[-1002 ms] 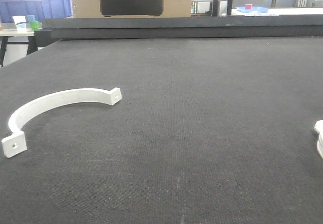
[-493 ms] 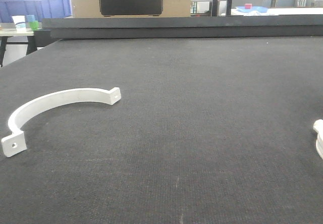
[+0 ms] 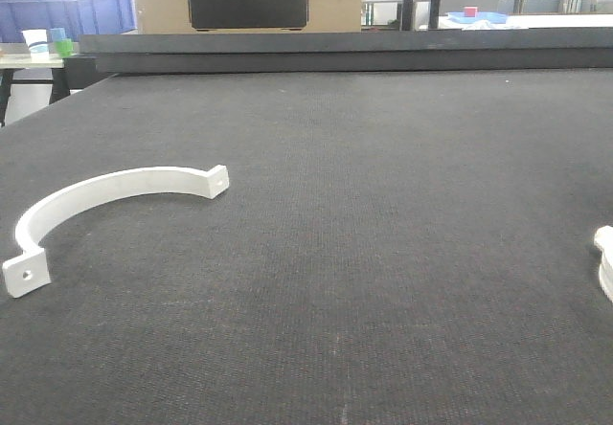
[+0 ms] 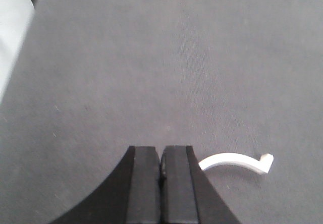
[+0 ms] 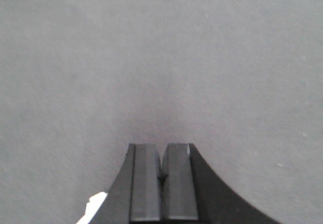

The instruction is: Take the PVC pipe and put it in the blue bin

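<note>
The PVC pipe [image 3: 605, 264] lay well off to the right, cut by the frame edge in the front view. In the right wrist view only a white sliver of what was prob. the same piece showed, just beside the right gripper [image 5: 162, 153], low on its left side and behind the tips, not between them. That gripper's two black fingers were pressed flat together w/ nothing in them, and the left gripper [image 4: 161, 153] was closed and empty the same way. What showed of the pipe was white moulded plastic w/ a curved, ring-like rim and a small lug. I judged it light, stiff, unlikely to crush, but smooth and a bit slick, so a pinch across the rim wall looked safer than one on the lug (jaws would need opening first, approx. square to the curve). The mat [image 3: 383, 205] was dark coarse-woven cloth, matte, w/ enough tooth that the piece shouldn't skid much under a nudge. A thin white half-circle strap [image 3: 115, 188] w/ flat holed end tabs lay ahead of the left gripper and to its right; it wasn't the target. The blue bin [image 3: 67, 11] sat beyond the table's far edge, well apart from both grippers.
</note>
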